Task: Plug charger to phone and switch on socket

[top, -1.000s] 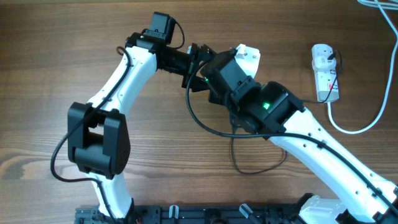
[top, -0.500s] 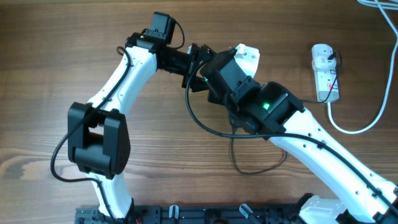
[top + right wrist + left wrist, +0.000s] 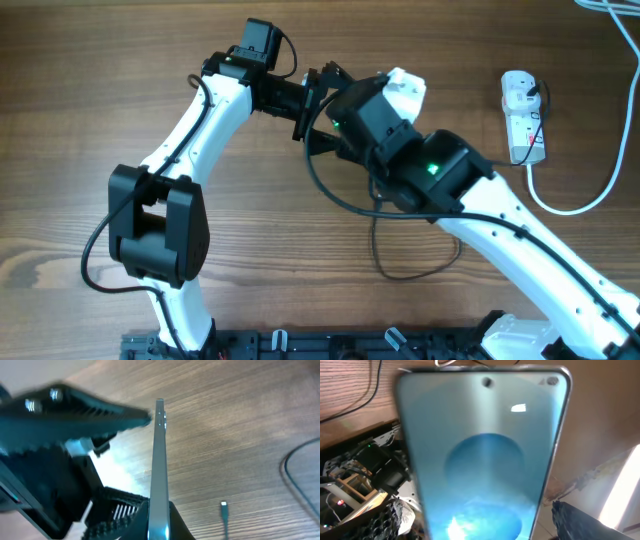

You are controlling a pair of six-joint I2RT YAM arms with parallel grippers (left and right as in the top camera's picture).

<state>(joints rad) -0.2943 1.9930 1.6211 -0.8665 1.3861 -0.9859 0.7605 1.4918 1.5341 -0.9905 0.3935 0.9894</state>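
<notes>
The phone [image 3: 480,460], cyan-blue screen lit, fills the left wrist view; in the right wrist view it shows edge-on [image 3: 159,460], held above the table. My right gripper [image 3: 159,522] is shut on its lower edge. My left gripper [image 3: 475,527] is open, with a dark finger [image 3: 577,520] on each side of the phone and a gap to each edge. From overhead both grippers [image 3: 325,100] [image 3: 340,115] meet and hide the phone. The charger's plug tip [image 3: 224,507] lies on the wood; its black cable [image 3: 345,200] loops under my right arm. The white socket [image 3: 522,115] lies at the far right.
The socket's white lead [image 3: 575,205] curves along the right edge of the wooden table [image 3: 80,120]. A loop of the black cable [image 3: 410,272] lies near the front middle. My left arm's finger [image 3: 75,407] shows at the upper left of the right wrist view.
My right gripper has shifted slightly up and to the right with the phone. The left arm has stayed in place.
</notes>
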